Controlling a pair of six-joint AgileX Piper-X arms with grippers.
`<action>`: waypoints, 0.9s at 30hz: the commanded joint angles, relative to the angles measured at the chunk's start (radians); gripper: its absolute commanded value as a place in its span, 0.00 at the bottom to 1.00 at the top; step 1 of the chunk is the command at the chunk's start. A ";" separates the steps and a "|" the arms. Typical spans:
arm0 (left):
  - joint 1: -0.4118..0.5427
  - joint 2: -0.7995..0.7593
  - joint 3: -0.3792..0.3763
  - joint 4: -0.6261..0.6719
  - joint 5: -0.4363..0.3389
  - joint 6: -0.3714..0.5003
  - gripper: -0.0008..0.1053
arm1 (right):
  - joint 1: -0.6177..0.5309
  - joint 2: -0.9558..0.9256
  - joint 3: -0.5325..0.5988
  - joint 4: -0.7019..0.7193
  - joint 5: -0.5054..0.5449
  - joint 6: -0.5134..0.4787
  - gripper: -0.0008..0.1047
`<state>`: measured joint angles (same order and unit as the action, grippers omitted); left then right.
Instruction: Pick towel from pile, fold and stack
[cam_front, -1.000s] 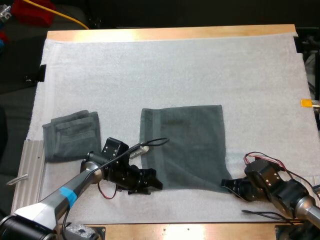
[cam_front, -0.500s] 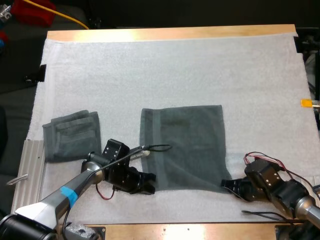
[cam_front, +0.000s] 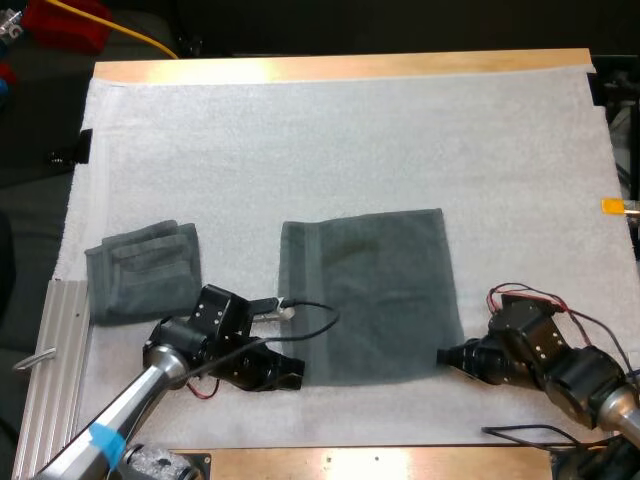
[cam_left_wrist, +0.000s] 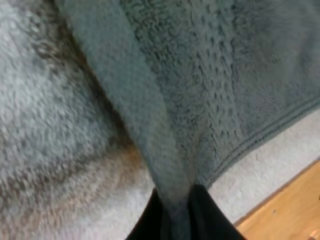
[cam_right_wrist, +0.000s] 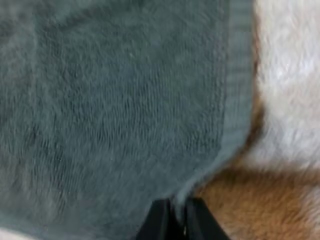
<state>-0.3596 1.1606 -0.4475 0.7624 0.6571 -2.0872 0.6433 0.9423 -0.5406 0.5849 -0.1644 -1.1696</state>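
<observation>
We held the left tool (cam_front: 288, 373) and right tool (cam_front: 446, 355) each clamped on a near corner of the towel (cam_front: 370, 295) lying flat on the mat (cam_front: 350, 140), judging it soft, light, limp, best lifted by corners.

The spread towel (cam_front: 365, 295) I see is dark grey-green terry cloth, matt, with a rough looped pile and a flatter woven band along its hem. The folded towel (cam_front: 145, 270) looks like the same cloth. The white mat (cam_front: 350, 140) is soft, fuzzy and matt. The bench (cam_front: 340, 66) is smooth pale wood. My left hand (cam_left_wrist: 177, 200) has smooth, matt black fingers (cam_left_wrist: 210, 220). A ribbed metal plate (cam_front: 50, 330) beside the mat looks dull silver.
</observation>
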 joint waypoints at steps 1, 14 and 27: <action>-0.005 -0.014 -0.009 0.017 -0.014 0.013 0.01 | 0.003 -0.005 -0.013 0.040 0.005 -0.024 0.02; -0.007 -0.053 -0.078 0.225 -0.051 0.134 0.01 | 0.125 -0.049 -0.050 0.163 0.022 -0.015 0.02; -0.004 -0.048 -0.083 0.297 -0.053 0.201 0.01 | 0.198 -0.070 -0.061 0.208 0.059 0.089 0.02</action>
<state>-0.3621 1.1145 -0.5238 1.0503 0.6140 -1.8948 0.8416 0.8761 -0.5925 0.7870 -0.1127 -1.0863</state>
